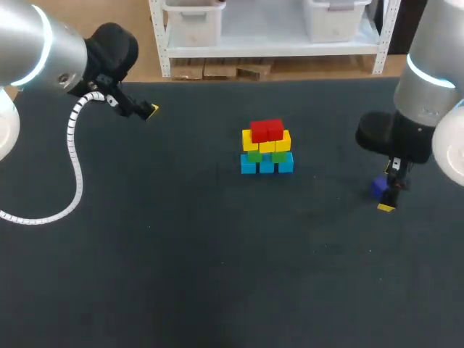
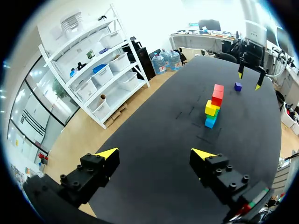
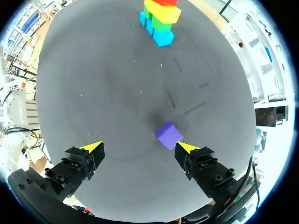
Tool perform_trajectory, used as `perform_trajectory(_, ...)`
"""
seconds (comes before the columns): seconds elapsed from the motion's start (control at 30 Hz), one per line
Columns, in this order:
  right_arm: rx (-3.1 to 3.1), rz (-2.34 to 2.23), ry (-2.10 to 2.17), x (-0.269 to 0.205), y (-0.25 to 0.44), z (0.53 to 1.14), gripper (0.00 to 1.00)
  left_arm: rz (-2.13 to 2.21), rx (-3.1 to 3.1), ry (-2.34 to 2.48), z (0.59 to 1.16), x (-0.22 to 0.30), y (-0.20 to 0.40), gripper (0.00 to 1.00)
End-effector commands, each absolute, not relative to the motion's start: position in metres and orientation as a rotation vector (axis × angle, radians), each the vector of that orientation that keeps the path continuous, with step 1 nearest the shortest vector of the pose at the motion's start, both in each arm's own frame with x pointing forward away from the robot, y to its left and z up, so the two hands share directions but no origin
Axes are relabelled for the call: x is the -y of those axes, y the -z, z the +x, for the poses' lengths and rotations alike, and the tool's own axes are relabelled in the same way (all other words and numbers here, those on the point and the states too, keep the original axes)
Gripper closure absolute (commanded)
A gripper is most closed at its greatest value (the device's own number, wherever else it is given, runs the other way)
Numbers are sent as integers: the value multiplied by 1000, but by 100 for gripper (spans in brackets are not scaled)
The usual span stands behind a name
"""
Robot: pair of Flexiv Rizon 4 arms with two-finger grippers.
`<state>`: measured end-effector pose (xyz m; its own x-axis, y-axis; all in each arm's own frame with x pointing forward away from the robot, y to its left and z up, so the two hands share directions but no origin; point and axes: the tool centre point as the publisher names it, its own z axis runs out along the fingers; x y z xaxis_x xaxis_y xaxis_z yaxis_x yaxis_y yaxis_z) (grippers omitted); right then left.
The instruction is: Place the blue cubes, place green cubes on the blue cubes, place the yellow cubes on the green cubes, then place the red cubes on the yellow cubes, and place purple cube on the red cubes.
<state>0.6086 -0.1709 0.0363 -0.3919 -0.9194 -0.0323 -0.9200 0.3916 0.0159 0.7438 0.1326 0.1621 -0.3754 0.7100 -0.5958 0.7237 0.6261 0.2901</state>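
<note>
at mid-table, the stack [image 1: 266, 148] stood built up to its red cubes [image 1: 266, 130]; the purple cube [image 3: 168, 135] lay unplaced between the right gripper's [image 3: 140, 146] parted fingers [image 3: 198, 161], left gripper [image 2: 155, 152] also agape.

Bright, even light, soft and diffuse. Dark matte table [image 1: 181, 254] soaking up most of it around the cube stack [image 1: 266, 147], colours there vivid. In the right wrist view, table paler with a greyish sheen, and a soft dark smudge of shadow just beside the purple cube [image 3: 168, 135], on its stack-facing side. Cyan glowing rings on left arm [image 1: 43, 43] and right arm [image 1: 424, 80] — either side of the stack.
</note>
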Motion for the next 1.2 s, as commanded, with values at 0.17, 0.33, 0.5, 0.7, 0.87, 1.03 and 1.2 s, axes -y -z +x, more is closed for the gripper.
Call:
perform_trajectory(0.17, -2743, -1570, -154, 166, -17, 631, 0, 1125, -2139, 34, 745, -135, -162, 0)
perform_trajectory(0.33, -2758, -1461, -195, 162, -15, 634, 0, 1125, -2139, 34, 745, -135, -162, 0)
perform_trajectory(0.5, -2795, -1406, -178, 161, -12, 637, 0, 1125, -2139, 34, 745, -135, -162, 0)
perform_trajectory(0.7, -2832, -1368, -126, 161, -12, 638, 0, 1125, -2139, 34, 745, -135, -162, 0)
perform_trajectory(0.87, -2870, -1349, -109, 163, -8, 635, 0, 1125, -2139, 34, 745, -135, -162, 0)
perform_trajectory(1.03, -2895, -1320, -89, 166, -5, 633, 0, 1125, -2139, 34, 745, -135, -162, 0)
perform_trajectory(1.2, -2908, -1302, -89, 169, -2, 632, 0, 1125, -2139, 34, 745, -135, -162, 0)
